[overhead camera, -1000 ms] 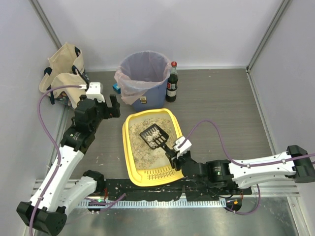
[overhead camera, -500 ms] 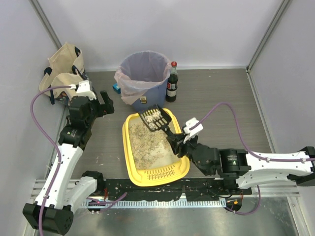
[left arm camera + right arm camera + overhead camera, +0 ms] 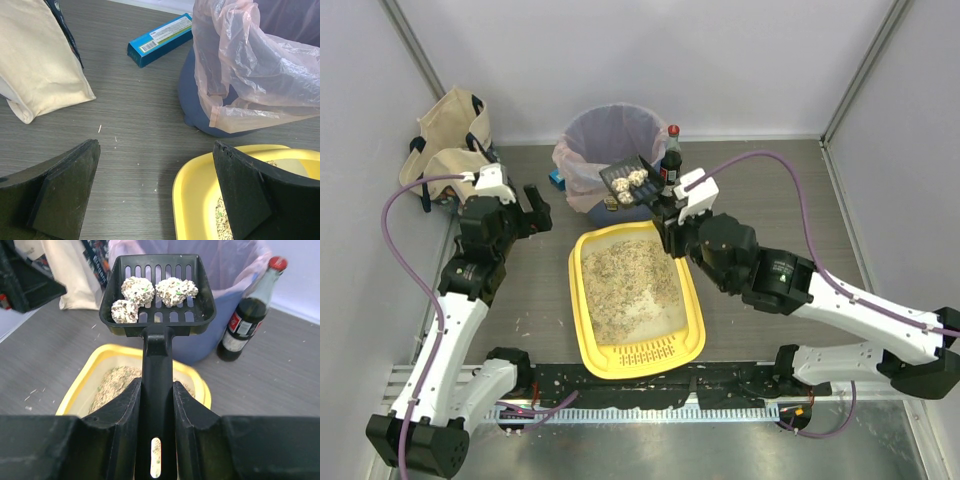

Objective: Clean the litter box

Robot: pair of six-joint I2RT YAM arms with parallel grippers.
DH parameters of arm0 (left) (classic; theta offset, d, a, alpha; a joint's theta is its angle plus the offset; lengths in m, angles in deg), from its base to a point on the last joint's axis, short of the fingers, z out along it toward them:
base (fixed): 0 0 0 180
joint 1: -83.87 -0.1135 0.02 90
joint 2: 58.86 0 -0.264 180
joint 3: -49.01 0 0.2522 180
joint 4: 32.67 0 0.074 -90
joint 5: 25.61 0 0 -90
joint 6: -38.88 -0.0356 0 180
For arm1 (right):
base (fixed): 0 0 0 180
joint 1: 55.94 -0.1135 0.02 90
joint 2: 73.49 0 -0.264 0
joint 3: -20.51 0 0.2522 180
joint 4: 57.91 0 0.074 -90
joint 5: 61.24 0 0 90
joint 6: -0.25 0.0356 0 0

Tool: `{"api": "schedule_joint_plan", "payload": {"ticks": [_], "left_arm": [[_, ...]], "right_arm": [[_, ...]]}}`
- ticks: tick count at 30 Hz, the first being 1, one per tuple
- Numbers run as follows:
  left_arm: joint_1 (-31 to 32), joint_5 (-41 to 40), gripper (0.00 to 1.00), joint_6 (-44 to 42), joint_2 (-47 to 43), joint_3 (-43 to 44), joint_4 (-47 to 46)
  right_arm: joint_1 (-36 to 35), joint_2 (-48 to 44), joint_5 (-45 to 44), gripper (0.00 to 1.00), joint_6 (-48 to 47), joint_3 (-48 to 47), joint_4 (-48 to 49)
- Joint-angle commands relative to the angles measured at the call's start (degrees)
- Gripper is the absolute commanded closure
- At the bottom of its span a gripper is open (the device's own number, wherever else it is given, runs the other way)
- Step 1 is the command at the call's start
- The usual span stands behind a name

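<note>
Litter box (image 3: pixel 576 292) lies beside the extended right claw (image 3: pixel 663 212) gripping a scoop (image 3: pixel 158 320).

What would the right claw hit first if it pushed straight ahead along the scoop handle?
Likely the blue bin: the right claw aims the litter scoop at its lined rim. Depth is unclear; the scoop may pass over it.

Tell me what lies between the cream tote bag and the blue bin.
A flat blue carton lies on the tabletop between the tote bag and the bin; the left wrist view shows it clearly.
</note>
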State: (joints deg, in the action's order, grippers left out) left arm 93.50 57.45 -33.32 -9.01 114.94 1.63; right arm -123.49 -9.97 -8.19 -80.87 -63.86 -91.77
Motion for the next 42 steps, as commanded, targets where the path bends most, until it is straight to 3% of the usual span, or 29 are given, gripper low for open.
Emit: {"api": "schedule_joint_plan", "payload": {"ticks": [1,13,25,38,42], "left_arm": [[-0.1,-0.5,0.0,0.1,-1.4,-0.1,-1.6],[3.2,-1.1,0.0,-0.5,-1.9,-0.7,-1.8],[9.8,-4.0,0.0,-2.9,-1.9,-0.7,-1.2],[11.0,-6.1,0.0,-4.9,-2.5,-0.7,0.0],[11.2,-0.2,0.0,-1.8,-2.3,0.3,-1.3]], "right_arm": [[5.1,1.9,5.4,0.99,-5.5,-5.4,2.5],[15.4,16.9,7.7,0.99,-16.8,-18.2,6.7],[19.2,25.3,8.2,0.99,-33.7,-24.7,8.5],[19.2,25.1,10.4,0.99,-57.1,-17.8,22.6],[19.2,25.8,9.4,0.99,-65.6,-14.4,28.9]]}}
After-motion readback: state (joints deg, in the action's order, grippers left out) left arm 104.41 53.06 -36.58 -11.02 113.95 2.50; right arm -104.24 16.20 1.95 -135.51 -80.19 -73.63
